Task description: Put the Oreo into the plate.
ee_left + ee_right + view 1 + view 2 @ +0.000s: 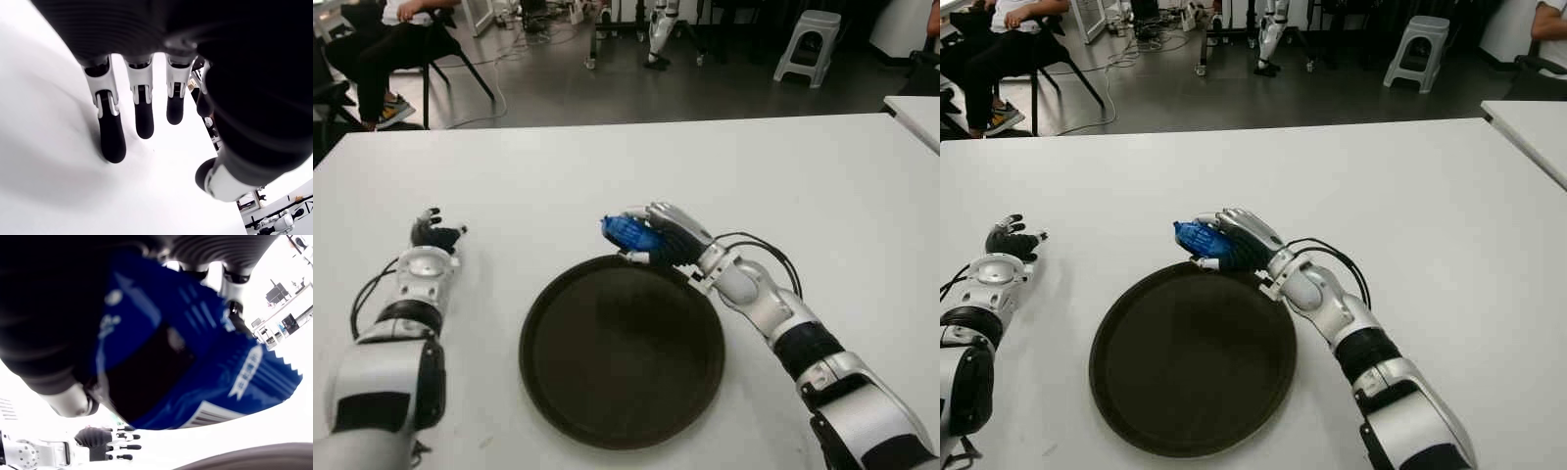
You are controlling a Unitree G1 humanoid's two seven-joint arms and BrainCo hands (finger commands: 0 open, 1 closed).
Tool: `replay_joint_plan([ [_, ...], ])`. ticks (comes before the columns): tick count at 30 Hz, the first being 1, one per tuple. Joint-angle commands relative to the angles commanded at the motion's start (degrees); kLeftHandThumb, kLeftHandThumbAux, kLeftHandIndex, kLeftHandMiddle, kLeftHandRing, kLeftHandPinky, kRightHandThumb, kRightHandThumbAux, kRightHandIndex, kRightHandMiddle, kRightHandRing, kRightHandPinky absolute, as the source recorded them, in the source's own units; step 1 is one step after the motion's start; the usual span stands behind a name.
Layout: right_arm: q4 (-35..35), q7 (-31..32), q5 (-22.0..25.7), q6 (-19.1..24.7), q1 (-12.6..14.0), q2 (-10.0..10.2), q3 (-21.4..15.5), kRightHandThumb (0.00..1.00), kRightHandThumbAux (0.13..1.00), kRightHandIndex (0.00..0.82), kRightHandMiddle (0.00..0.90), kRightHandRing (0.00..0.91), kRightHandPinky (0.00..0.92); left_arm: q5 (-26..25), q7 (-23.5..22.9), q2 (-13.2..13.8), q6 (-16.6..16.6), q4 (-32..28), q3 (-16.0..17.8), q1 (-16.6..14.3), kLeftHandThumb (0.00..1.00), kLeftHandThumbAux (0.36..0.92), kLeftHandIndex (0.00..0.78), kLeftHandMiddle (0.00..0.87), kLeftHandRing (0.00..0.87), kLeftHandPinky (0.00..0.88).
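Right hand (668, 235) wrapped tight around the blue Oreo pack (628, 233), right over the plate's (622, 431) far rim. Left hand (435, 235) off left on the table (754, 176), fingers (111, 139) spread loose, holding nothing.

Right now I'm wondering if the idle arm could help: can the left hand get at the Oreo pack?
Probably not. The Oreo pack is wrapped in the right hand at the plate's far rim, so those fingers cover it. The left hand shows beside the plate, on its left, open.
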Motion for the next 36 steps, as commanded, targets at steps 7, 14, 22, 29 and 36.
replay_joint_plan([
  [7, -0.7, 0.8, 0.8, 1.4, 0.4, 0.1, 0.6, 0.850, 0.675, 0.413, 0.525, 0.849, 0.836, -0.2, 0.1, 0.0, 0.1, 0.0, 0.1, -0.1, 0.266, 0.765, 0.096, 0.138, 0.163, 0.177],
  [14, -1.7, 1.4, 1.2, 2.6, 1.0, -0.2, 1.2, 0.850, 0.674, 0.414, 0.524, 0.842, 0.827, 0.0, 0.3, 0.0, 0.3, 0.0, 0.0, -0.1, 0.266, 0.769, 0.093, 0.136, 0.155, 0.168],
  [22, -2.5, 2.3, 1.5, 3.0, 1.6, -0.7, 1.6, 0.849, 0.675, 0.414, 0.520, 0.836, 0.822, 0.0, 0.1, 0.1, 0.4, 0.0, -0.1, -0.1, 0.262, 0.764, 0.116, 0.141, 0.159, 0.164],
  [29, -3.9, 6.8, 4.9, 0.8, 2.7, -1.4, 1.7, 0.851, 0.674, 0.415, 0.524, 0.848, 0.833, 0.2, 0.4, 0.0, 0.5, 0.0, -0.2, -0.1, 0.257, 0.754, 0.103, 0.137, 0.156, 0.157],
  [36, -6.5, 11.6, 6.5, -0.2, 3.7, -2.8, 2.1, 0.851, 0.673, 0.419, 0.520, 0.840, 0.819, 0.2, 0.5, 0.0, 0.5, 0.0, -0.2, -0.2, 0.266, 0.758, 0.082, 0.125, 0.144, 0.142],
])
